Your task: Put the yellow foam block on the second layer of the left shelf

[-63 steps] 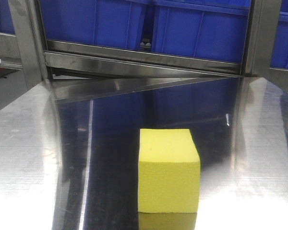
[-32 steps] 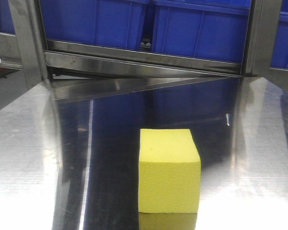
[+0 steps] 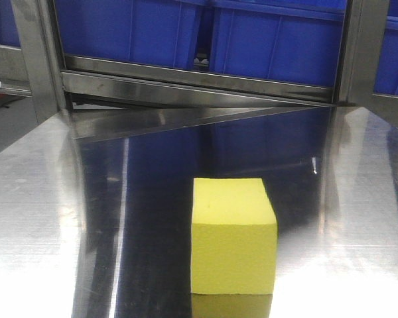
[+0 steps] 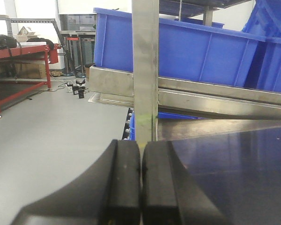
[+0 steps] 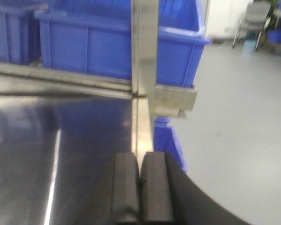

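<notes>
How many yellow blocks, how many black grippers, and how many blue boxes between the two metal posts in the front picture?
Bright yellow foam block: 1
Black grippers: 2, left gripper and right gripper
Blue plastic boxes between the metal posts: 2
Total: 5

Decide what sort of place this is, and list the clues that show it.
Probably a warehouse or industrial workshop: steel shelving holding blue bins, a bare grey floor, and a red workbench beyond.
</notes>
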Controlling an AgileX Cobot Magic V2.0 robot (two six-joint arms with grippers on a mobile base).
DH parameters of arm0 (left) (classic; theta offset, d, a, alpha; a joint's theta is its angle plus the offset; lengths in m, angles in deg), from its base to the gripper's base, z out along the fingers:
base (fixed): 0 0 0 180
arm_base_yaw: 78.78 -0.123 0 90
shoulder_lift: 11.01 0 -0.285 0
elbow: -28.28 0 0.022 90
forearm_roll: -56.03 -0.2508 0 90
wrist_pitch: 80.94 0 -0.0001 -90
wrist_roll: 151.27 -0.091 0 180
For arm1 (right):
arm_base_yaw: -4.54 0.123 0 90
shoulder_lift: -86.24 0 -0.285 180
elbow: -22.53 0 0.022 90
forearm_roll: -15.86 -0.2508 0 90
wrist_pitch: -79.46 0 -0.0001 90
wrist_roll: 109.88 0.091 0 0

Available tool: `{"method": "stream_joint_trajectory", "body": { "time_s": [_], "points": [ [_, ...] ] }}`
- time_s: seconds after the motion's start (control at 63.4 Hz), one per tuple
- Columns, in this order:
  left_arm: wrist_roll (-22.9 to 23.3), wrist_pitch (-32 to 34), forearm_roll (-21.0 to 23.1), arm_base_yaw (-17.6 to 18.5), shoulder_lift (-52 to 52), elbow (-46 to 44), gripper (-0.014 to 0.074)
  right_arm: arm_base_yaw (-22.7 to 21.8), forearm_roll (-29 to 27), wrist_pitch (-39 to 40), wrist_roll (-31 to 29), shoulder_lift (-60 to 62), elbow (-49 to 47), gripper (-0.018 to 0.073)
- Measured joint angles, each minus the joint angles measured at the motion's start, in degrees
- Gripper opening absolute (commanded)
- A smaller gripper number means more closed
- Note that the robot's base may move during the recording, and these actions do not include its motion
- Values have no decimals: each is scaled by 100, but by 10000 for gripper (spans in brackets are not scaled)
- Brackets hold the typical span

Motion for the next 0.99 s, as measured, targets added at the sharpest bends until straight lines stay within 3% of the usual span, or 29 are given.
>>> {"method": "stream_joint_trajectory", "body": {
  "time_s": [0.316, 0.426, 0.505, 0.647, 0.757, 0.899, 0.994],
  "points": [
    [0, 0, 0, 0, 0, 0, 124, 1280, 0, 24, 0, -1640, -717, 56],
    [0, 0, 0, 0, 0, 0, 124, 1532, 0, -7, 0, -2252, -975, 72],
    [0, 0, 0, 0, 0, 0, 124, 1644, 0, -139, 0, -2703, -1187, 155],
    [0, 0, 0, 0, 0, 0, 124, 1813, 10, -623, 0, -3567, -1681, 456],
    [0, 0, 0, 0, 0, 0, 124, 1963, 31, -1007, 12, -4200, -2056, 639],
    [0, 0, 0, 0, 0, 0, 124, 2307, 42, -1479, 509, -4852, -2578, 634],
    [0, 0, 0, 0, 0, 0, 124, 2624, 55, -1802, 1300, -5248, -3003, 634]
  ]
}}
